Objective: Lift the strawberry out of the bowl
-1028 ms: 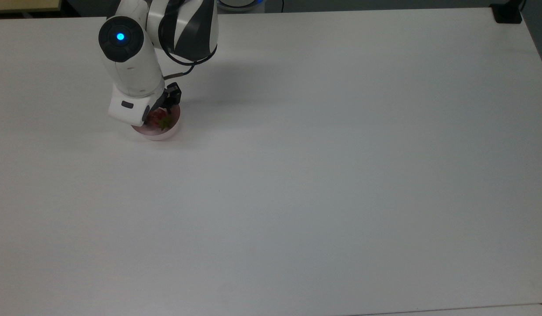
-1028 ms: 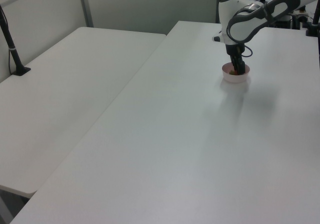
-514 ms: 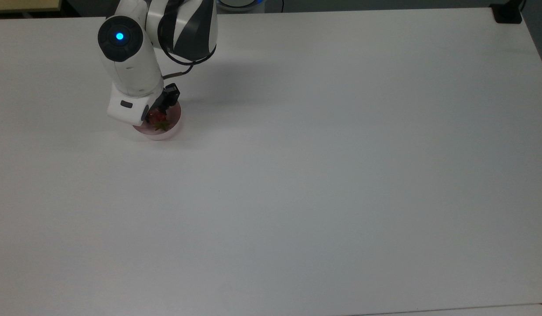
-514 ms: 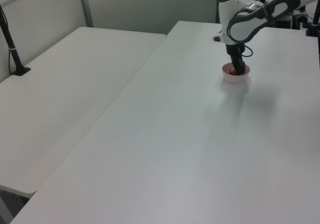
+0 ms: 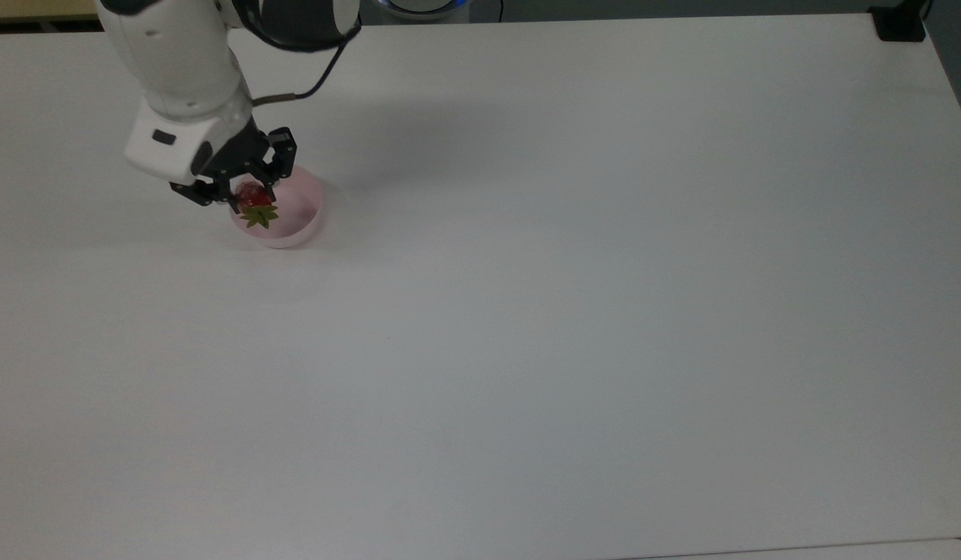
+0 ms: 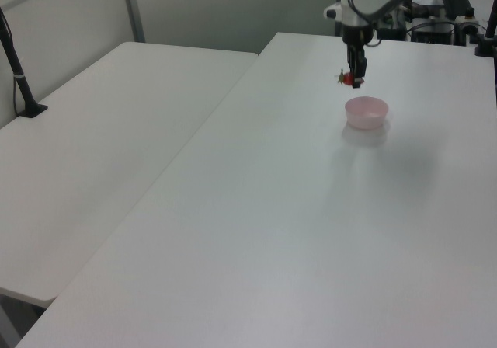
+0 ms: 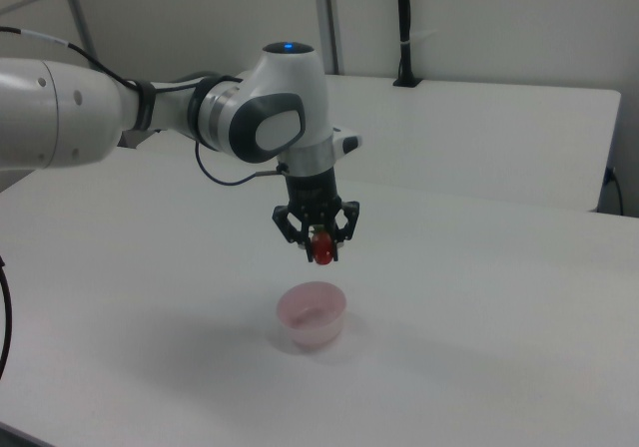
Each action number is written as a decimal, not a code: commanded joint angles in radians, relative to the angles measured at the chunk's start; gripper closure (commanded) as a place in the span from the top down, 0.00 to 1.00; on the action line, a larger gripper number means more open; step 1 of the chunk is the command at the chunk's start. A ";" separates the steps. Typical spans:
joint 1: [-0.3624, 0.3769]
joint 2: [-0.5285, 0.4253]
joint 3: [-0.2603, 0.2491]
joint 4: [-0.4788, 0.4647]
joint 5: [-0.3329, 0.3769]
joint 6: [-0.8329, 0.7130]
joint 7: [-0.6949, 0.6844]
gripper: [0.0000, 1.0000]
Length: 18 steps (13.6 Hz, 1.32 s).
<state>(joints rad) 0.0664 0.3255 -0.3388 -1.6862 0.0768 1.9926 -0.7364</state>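
A small red strawberry (image 5: 252, 194) with a green leafy cap (image 5: 258, 215) hangs in the air, with my gripper (image 5: 243, 189) shut on it. In the right view the strawberry (image 7: 321, 246) and gripper (image 7: 320, 239) hover clearly above the pale pink bowl (image 7: 312, 314). The bowl (image 5: 289, 214) rests on the white table at the top view's upper left and holds nothing. In the left view the strawberry (image 6: 348, 77) hangs up and to the left of the bowl (image 6: 366, 112).
The white table (image 5: 573, 311) spreads wide to the top view's right and bottom. A second white table (image 6: 93, 146) stands at the left view's left, with a black post (image 6: 17, 68) on it. A black clamp (image 5: 899, 23) sits at the top view's upper right corner.
My gripper has risen out of the bowl with the strawberry held in it, moving toward the top view's left. The bowl stayed in place.
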 commanded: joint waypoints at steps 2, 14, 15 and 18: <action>-0.035 0.124 -0.094 0.135 0.090 0.070 -0.001 0.25; -0.148 0.404 -0.066 0.181 0.130 0.700 0.252 1.00; -0.143 0.335 -0.066 0.159 0.138 0.687 0.284 1.00; -0.085 0.106 -0.058 0.100 0.120 0.376 0.451 1.00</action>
<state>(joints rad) -0.0712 0.6652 -0.4124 -1.4994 0.2047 2.6394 -0.4056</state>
